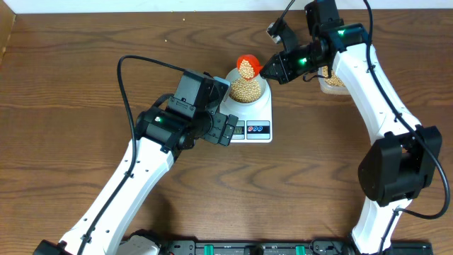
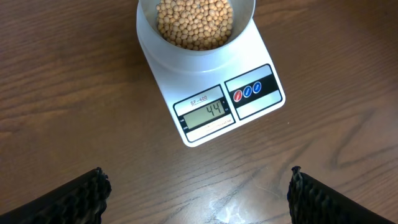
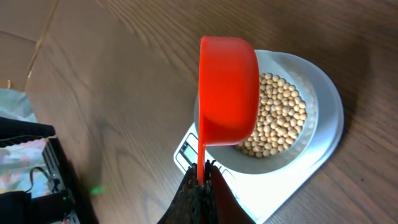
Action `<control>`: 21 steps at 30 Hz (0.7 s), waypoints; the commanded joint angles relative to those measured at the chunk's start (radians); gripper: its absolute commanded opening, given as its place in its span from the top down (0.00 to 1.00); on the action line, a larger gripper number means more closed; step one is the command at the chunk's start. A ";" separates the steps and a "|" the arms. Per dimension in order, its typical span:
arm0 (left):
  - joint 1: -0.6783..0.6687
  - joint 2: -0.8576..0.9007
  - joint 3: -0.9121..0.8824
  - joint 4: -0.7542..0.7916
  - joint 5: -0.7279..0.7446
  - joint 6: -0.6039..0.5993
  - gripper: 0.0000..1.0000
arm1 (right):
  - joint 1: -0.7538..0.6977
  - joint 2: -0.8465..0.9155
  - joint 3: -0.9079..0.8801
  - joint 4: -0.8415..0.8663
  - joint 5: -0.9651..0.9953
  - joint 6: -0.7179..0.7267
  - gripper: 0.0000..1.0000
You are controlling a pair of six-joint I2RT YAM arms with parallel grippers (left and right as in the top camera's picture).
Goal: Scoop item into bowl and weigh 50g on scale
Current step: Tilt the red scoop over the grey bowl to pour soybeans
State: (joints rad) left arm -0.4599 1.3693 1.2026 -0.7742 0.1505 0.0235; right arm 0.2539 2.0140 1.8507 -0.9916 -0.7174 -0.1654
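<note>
The white scale stands mid-table with the pale bowl on it, heaped with tan item beads. In the left wrist view the scale has a display reading 44, and the bowl holds beads. My right gripper is shut on the handle of a red scoop, which is tipped over the bowl's far rim with beads in it. The right wrist view shows the scoop on its side above the bowl, gripper pinching its thin handle. My left gripper stands open beside the scale's front left, empty.
A clear plastic tub with more beads sits at the back right, mostly hidden behind my right arm. A black cable loops over the table left of the scale. The table's far edge runs along the top of the overhead view.
</note>
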 commanded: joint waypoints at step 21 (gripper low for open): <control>0.005 0.003 -0.008 0.000 -0.009 0.001 0.07 | 0.070 -0.023 0.020 -0.005 0.219 -0.001 0.99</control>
State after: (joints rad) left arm -0.4599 1.3693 1.2026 -0.7742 0.1505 0.0235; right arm 0.3138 2.0140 1.8507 -0.9951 -0.5327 -0.1654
